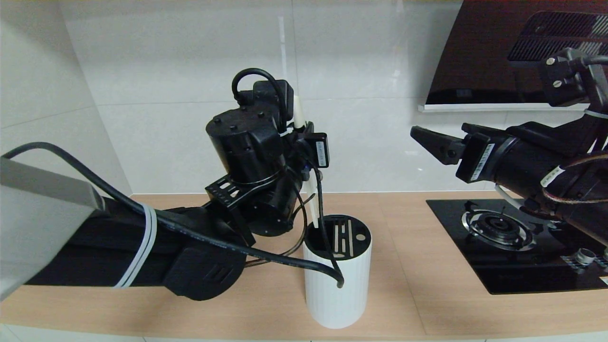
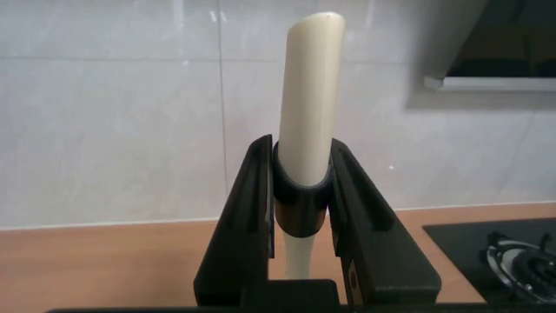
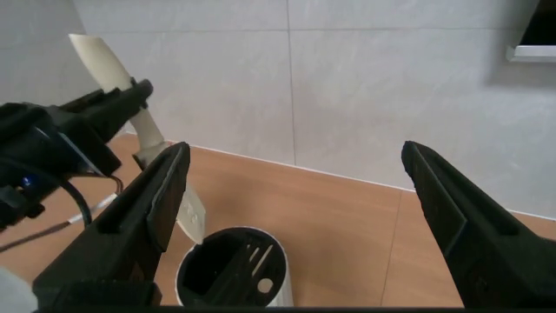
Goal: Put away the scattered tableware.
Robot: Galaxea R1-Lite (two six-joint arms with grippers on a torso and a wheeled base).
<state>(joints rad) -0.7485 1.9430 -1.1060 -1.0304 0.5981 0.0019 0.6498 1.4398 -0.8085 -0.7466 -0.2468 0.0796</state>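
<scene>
Hovering above white holder [image 1: 338, 280], left gripper [image 2: 304, 165] clenched on cream-handled utensil [image 2: 310, 87]. Tilted blade looks likely to miss slot, jam, tip holder. Right gripper [image 3: 295, 155] spread, empty.

A cream utensil [image 2: 308, 96], banded by a black collar, stands out against glossy white wall tiles [image 1: 190, 95] crossed by thin grey grout lines. The left gripper [image 2: 302, 155] and right gripper [image 3: 294, 156] are matt black, jaws included. A white holder [image 1: 337, 285] with fine vertical ribbing carries a black top cut with pale slots. The tabletop [image 1: 418, 285] is light tan wood with a faint straight grain. A glossy black hob [image 1: 522, 275] bears a silver burner ring [image 1: 498, 228]; the hood [image 1: 475, 57] is dark brown-black, edged in silver.
</scene>
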